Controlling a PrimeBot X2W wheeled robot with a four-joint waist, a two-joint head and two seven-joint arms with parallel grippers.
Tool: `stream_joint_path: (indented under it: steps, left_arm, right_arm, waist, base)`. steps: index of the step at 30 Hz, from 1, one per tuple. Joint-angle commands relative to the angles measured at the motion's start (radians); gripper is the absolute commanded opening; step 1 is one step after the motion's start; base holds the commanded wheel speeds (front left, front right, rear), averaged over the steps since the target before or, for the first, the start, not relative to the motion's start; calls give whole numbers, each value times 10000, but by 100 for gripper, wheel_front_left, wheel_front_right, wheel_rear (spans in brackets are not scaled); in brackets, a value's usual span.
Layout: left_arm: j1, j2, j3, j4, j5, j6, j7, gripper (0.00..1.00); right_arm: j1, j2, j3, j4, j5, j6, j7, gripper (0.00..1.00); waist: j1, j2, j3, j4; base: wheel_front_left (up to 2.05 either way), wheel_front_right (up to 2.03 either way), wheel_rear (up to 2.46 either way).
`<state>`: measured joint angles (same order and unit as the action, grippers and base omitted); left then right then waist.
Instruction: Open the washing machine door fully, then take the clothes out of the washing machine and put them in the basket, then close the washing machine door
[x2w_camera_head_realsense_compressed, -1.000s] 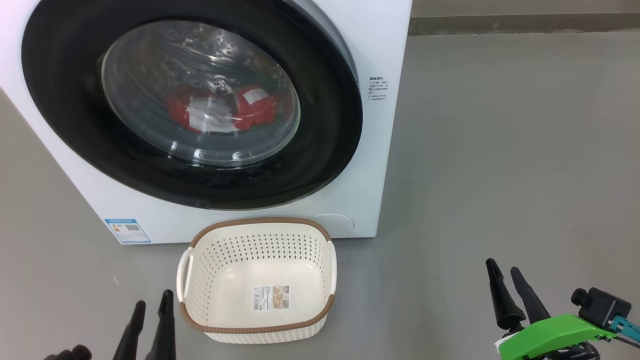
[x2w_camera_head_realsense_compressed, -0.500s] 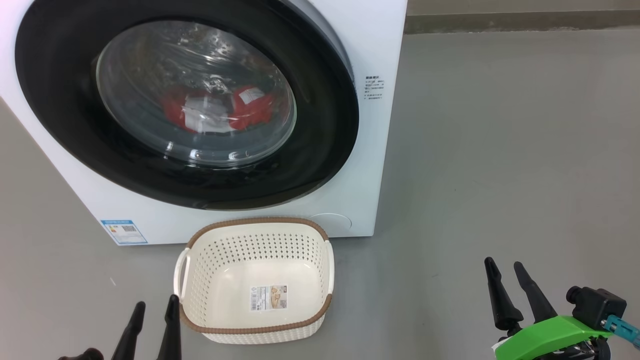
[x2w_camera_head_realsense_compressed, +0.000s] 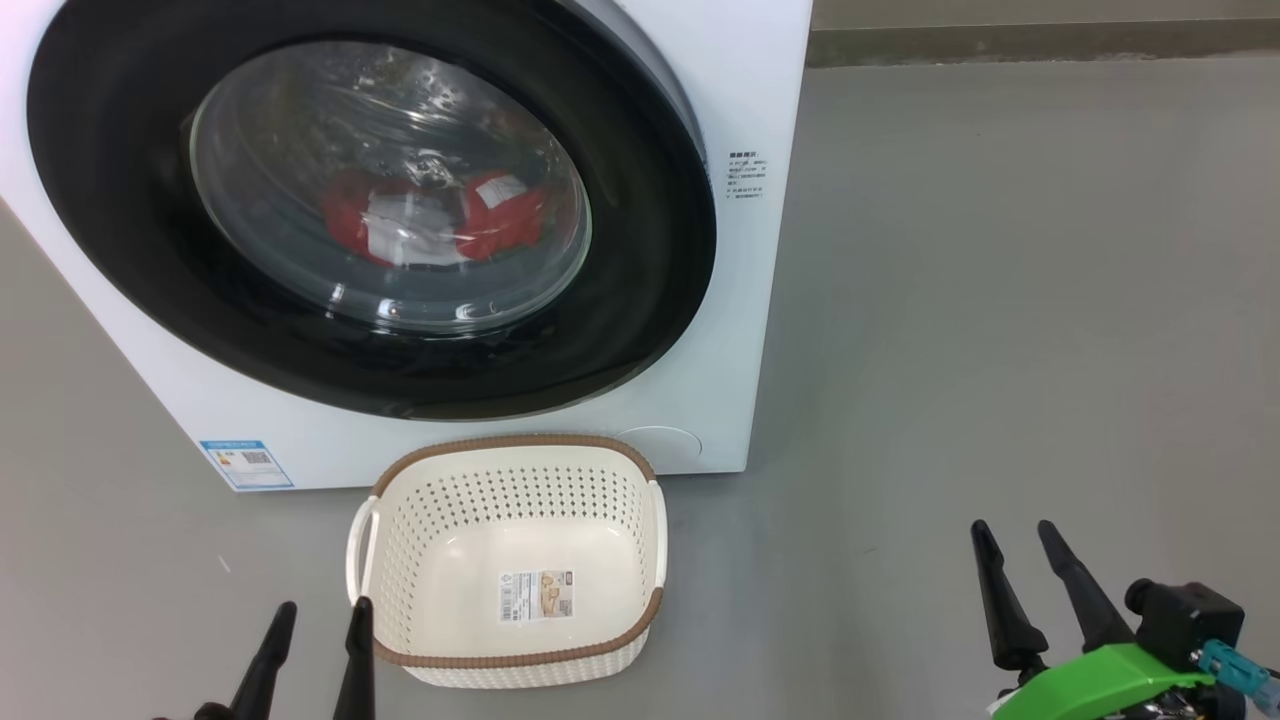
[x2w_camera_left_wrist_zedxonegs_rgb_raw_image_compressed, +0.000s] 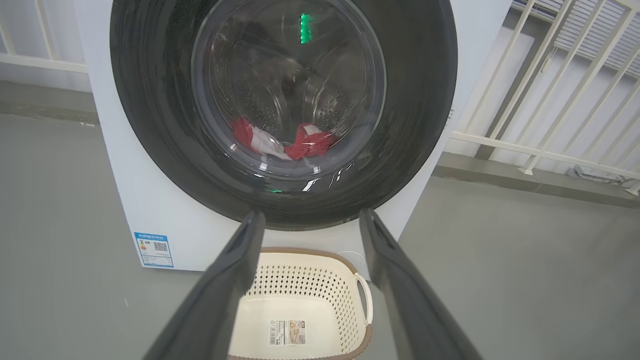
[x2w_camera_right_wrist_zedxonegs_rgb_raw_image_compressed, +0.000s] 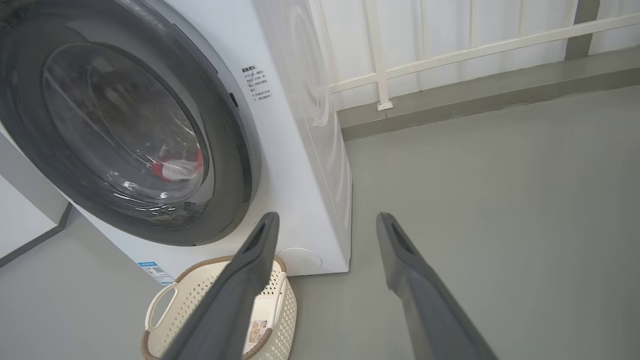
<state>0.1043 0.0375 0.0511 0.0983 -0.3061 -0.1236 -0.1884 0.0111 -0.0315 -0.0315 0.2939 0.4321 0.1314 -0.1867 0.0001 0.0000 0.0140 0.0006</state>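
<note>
Head view: glossy round washing machine door (x2w_camera_head_realsense_compressed: 640, 200)

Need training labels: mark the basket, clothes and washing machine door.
basket (x2w_camera_head_realsense_compressed: 510, 441), head view, far rim.
clothes (x2w_camera_head_realsense_compressed: 515, 228), head view, red fabric.
washing machine door (x2w_camera_head_realsense_compressed: 650, 250), head view, black rim.

Head view: up high, tipped forward and down onto the washing machine door (x2w_camera_head_realsense_compressed: 640, 300) and the basket (x2w_camera_head_realsense_compressed: 500, 490).
Left wrist view: low, near, facing the door square-on.
Right wrist view: low, off to the door's right, angled across it.
Shared: door and basket, all three views.
</note>
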Motion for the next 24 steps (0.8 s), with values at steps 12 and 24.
stream_joint_path:
  steps: [12,24]
  left_arm:
    - [4,176,173,-386,1421,-55,-463,100]
    - [106,202,233,-135,2013,-69,-734,100]
  right_arm:
    - [39,-166,-81,-494,-1309,-7,-483,100]
    - [313,-187,-144,-567,-1920,-7,-751,100]
  waist:
    - [0,0,-12,-19]
    - [-1,0,-82,30]
  base:
    - [0,0,0]
    - [0,0,0]
